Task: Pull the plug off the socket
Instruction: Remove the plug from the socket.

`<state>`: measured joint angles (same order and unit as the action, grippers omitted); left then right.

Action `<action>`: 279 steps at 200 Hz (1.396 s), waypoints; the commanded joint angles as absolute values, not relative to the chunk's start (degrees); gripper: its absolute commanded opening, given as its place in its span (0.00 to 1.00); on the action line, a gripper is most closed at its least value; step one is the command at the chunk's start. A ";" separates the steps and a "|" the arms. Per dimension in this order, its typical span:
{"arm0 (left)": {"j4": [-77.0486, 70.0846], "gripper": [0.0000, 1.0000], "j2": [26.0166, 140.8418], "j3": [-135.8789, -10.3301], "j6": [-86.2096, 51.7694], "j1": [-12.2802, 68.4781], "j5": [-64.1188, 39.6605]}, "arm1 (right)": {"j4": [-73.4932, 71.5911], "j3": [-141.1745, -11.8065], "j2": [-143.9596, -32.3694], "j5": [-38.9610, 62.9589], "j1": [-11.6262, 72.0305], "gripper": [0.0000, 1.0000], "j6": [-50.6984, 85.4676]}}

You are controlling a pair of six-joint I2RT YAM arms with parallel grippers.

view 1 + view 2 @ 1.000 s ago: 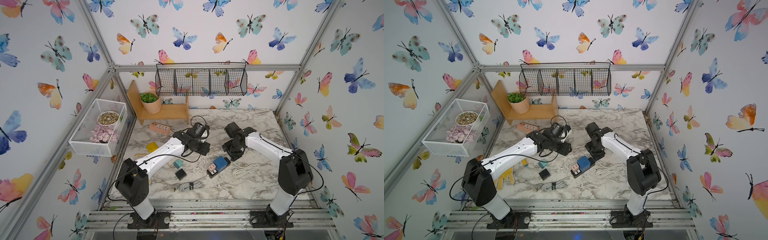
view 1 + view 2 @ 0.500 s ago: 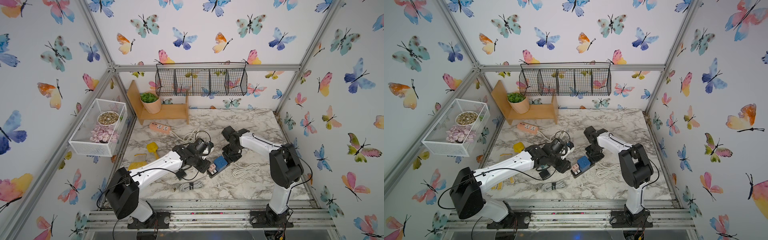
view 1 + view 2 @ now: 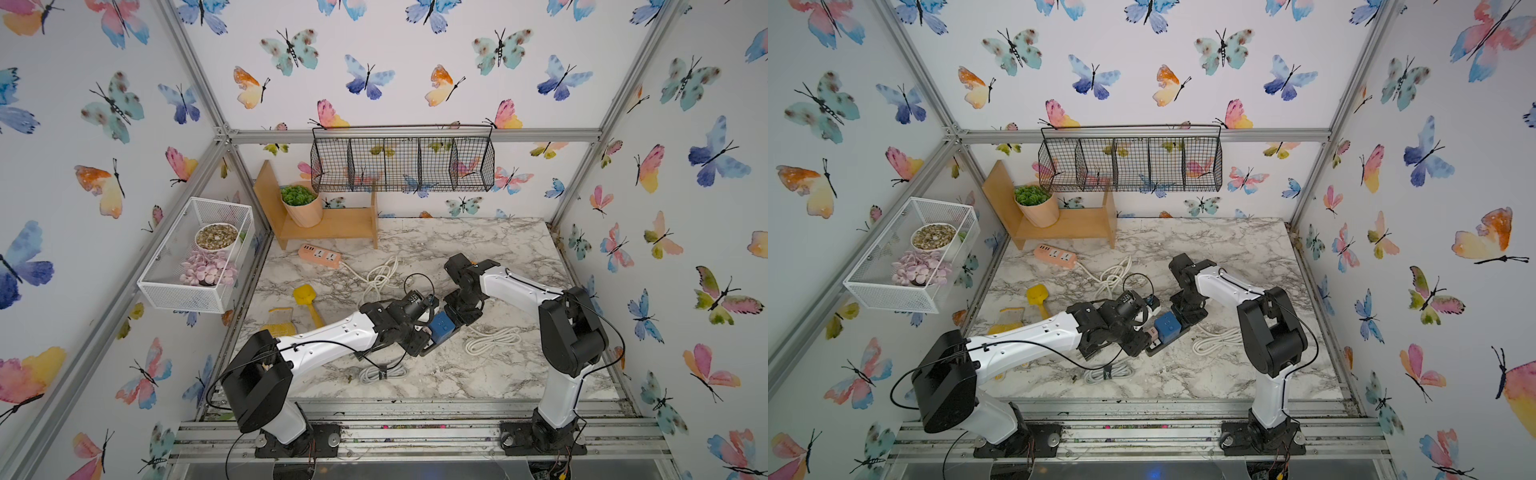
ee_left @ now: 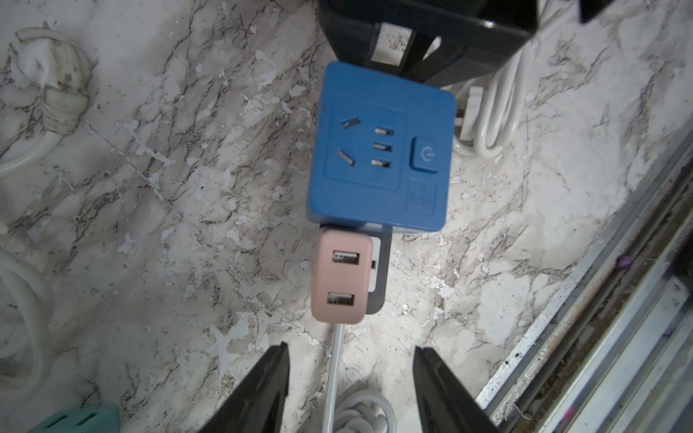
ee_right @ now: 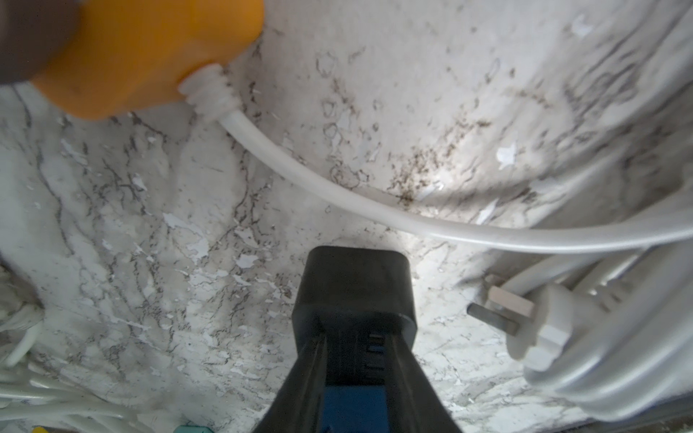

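Both arms have swung down onto the blue socket cube [image 4: 378,150], which lies near the middle of the bench [image 4: 150,187]; the right claw [image 5: 356,348] has narrowed and appears clamped on the cube's far end, bracing it; the left claw [image 4: 350,348] stands apart, just short of the pink USB plug [image 4: 341,277] seated in the dark power strip beside the cube. The approach is in hand; next, I judge, the left claw must advance, straddle the plug, close and pull straight away. The plug's pins are hidden; the dark strip beneath the plug is partly hidden.
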<state>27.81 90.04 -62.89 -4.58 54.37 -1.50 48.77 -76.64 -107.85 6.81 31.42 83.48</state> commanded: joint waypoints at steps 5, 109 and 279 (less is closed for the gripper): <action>26.49 0.58 93.24 -64.17 -3.98 54.40 0.98 | 50.04 -73.96 -109.93 7.37 31.46 0.31 84.11; 24.71 0.42 98.78 -65.84 -3.16 54.40 0.37 | 51.24 -75.04 -110.90 7.89 31.46 0.31 84.73; 29.69 0.00 98.61 -72.36 -0.01 53.18 3.53 | 53.33 -75.83 -112.49 6.48 31.64 0.27 87.45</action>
